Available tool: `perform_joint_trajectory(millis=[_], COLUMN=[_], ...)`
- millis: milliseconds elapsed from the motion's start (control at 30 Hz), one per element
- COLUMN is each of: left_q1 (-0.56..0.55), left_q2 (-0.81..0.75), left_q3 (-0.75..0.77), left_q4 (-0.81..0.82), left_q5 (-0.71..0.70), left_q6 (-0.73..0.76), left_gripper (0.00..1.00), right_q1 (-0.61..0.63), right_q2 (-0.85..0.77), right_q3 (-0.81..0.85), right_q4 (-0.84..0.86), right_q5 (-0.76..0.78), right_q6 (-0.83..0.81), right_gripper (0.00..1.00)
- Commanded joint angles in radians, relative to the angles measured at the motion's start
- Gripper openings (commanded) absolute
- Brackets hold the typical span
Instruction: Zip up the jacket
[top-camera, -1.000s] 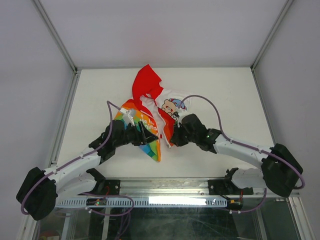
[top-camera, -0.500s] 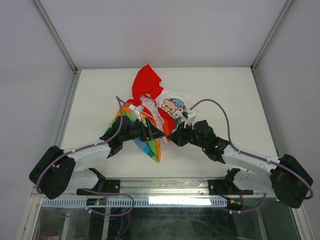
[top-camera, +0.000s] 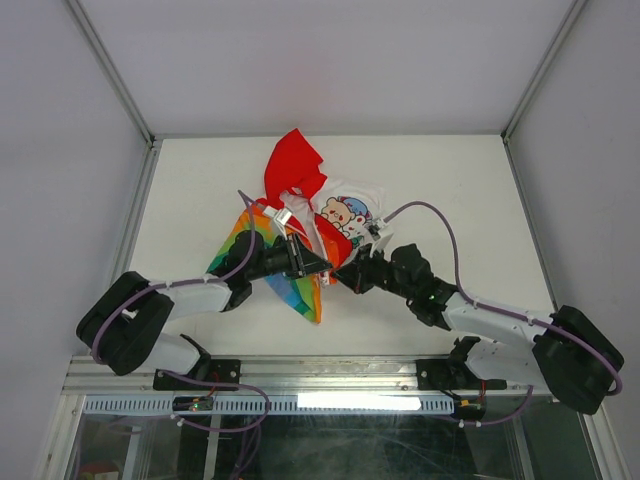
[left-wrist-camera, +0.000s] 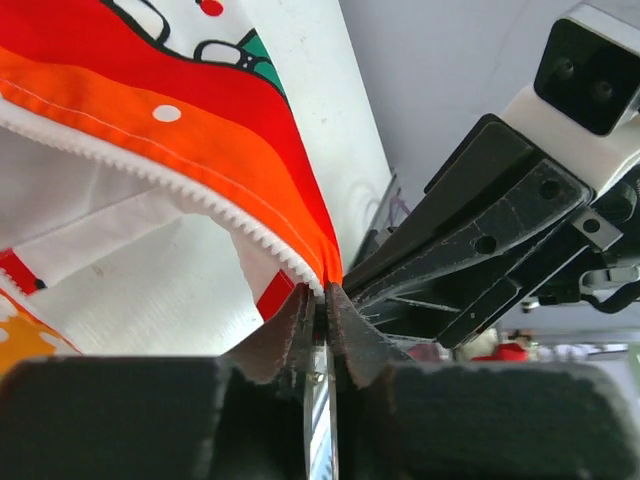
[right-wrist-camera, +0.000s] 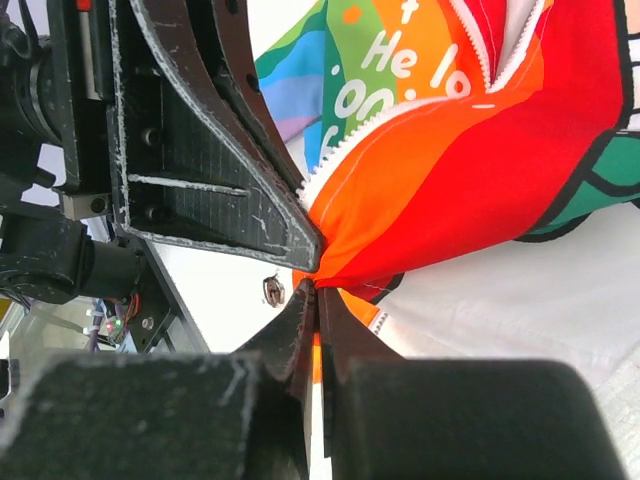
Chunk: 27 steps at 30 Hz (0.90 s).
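The jacket (top-camera: 293, 165) lies open mid-table, red hood at the far end, white bear print to the right, a rainbow panel (top-camera: 290, 285) to the left. My left gripper (top-camera: 322, 268) is shut on the jacket's lower orange corner (left-wrist-camera: 300, 200), right where the white zipper teeth (left-wrist-camera: 150, 172) end. My right gripper (top-camera: 340, 277) meets it tip to tip and is shut on the same orange-red hem (right-wrist-camera: 420, 220). In the right wrist view, a left finger (right-wrist-camera: 220, 180) sits just above my right gripper (right-wrist-camera: 316, 290), and a small metal piece (right-wrist-camera: 270, 290) shows beside the jaws.
White table (top-camera: 450, 180) inside white walls, with a metal frame rail (top-camera: 330, 370) along the near edge. Both arms angle inward over the near half of the table, purple cables looping above them.
The left arm reached right and its jaws closed on the jacket's zipper corner. The right gripper edged slightly left, still shut on the hem. The jacket bunched up a little.
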Motion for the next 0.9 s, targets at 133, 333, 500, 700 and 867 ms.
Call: perform_joint_trajectory(millis=[133, 333, 500, 700, 867], left_q1=[0.013, 0.009, -0.003, -0.043, -0.053], left_q2=[-0.157, -0.247, -0.255, -0.257, -0.260], left_q3=[0.022, 0.034, 0.042, 0.046, 0.047], left_q4=[-0.024, -0.126, -0.122, -0.105, -0.090], left_q5=[-0.008, 0.007, 0.035, 0.039, 0.042], left_q6=[0.253, 0.405, 0.417, 0.416, 0.405], left_gripper=[0.00, 0.00, 0.00, 0.00, 0.00], right_q1=[-0.051, -0.081, -0.081, -0.081, -0.082], right_q2=[-0.015, -0.039, -0.038, -0.006, 0.031], right_q3=[-0.066, -0.074, -0.073, -0.040, -0.027], right_q4=[0.221, 0.297, 0.372, 0.382, 0.378], right_q5=[-0.119, -0.213, -0.275, -0.303, -0.294], right_q6=[0.003, -0.040, -0.079, -0.118, -0.142], right_gripper=[0.24, 0.52, 0.61, 0.64, 0.61])
